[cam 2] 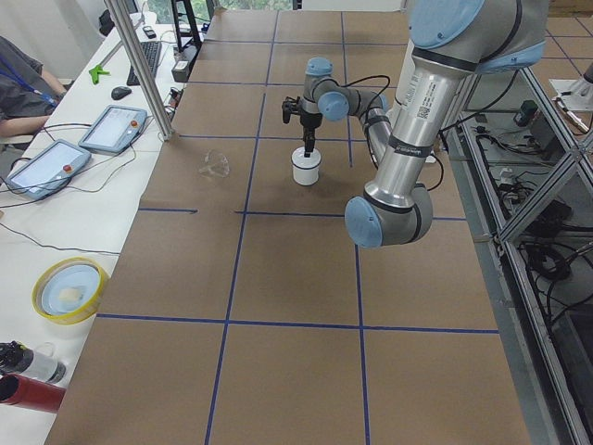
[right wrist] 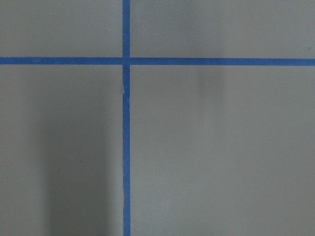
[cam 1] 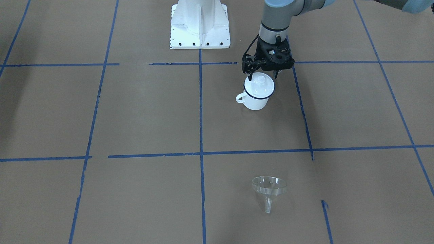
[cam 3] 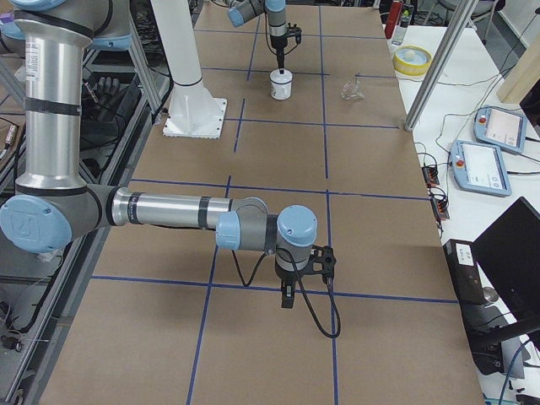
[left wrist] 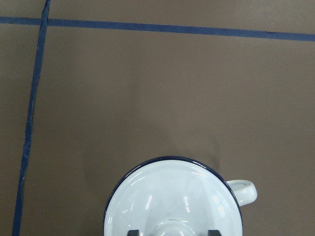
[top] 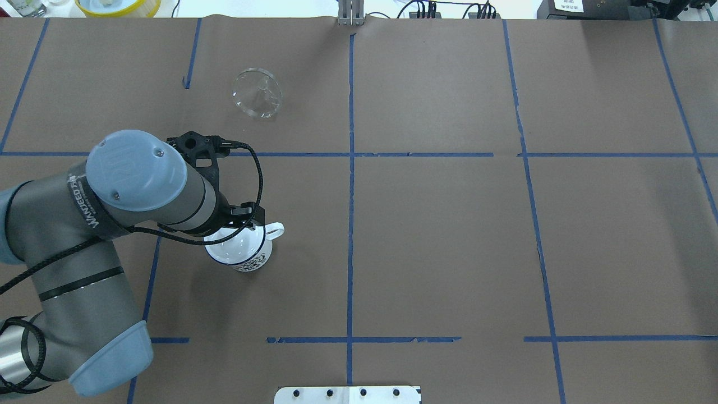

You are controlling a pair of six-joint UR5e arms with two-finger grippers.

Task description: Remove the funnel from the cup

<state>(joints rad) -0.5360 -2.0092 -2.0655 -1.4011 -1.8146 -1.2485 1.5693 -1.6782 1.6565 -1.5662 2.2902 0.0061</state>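
Observation:
The clear funnel (cam 1: 269, 188) lies on its side on the brown table, far from the cup; it also shows in the overhead view (top: 258, 92). The white cup (cam 1: 256, 100) with a dark blue rim and loop handle stands upright, with a white knobbed lid (cam 1: 259, 86) on it. My left gripper (cam 1: 263, 77) hangs right over the cup, open, its fingertips (left wrist: 133, 232) on either side of the lid's knob with gaps. My right gripper (cam 3: 287, 291) hovers over bare table far from both; it is open.
The robot's white base plate (cam 1: 200, 27) sits at the table's near edge. A yellow bowl (cam 2: 69, 289), tablets (cam 2: 113, 128) and a metal post (cam 2: 139, 65) stand beyond the far side. Blue tape lines cross the table.

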